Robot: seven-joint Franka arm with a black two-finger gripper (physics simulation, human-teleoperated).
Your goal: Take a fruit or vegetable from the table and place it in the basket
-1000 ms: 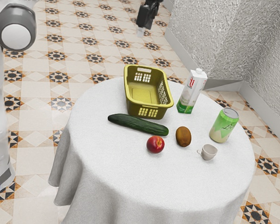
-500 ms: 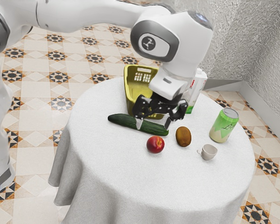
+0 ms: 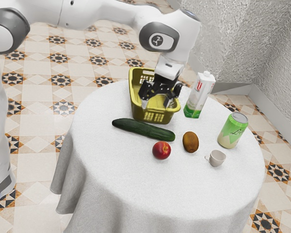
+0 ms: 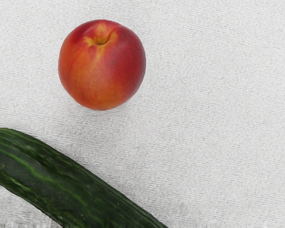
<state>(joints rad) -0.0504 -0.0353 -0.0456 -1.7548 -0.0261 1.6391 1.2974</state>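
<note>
Two fingers of the black gripper are standing wide apart, holding nothing between them, and the hand is pointing down over the round table. Its fingertips are overlapping the basket's near end in the exterior view, though how they are sitting in depth against the rim is hard to judge from there. Closest among the produce, the cucumber is lying on the white cloth below the gripper, just beside the yellow-green basket, all of it outside. Beyond the cucumber from the gripper, the nectarine is resting on the cloth, near the cucumber but apart from it. A brown kiwi is lying near both, toward the exterior view's right. The carton is standing upright beside the basket. Farther off, a small cup is resting past the kiwi, and the green can is standing upright near it.
</note>
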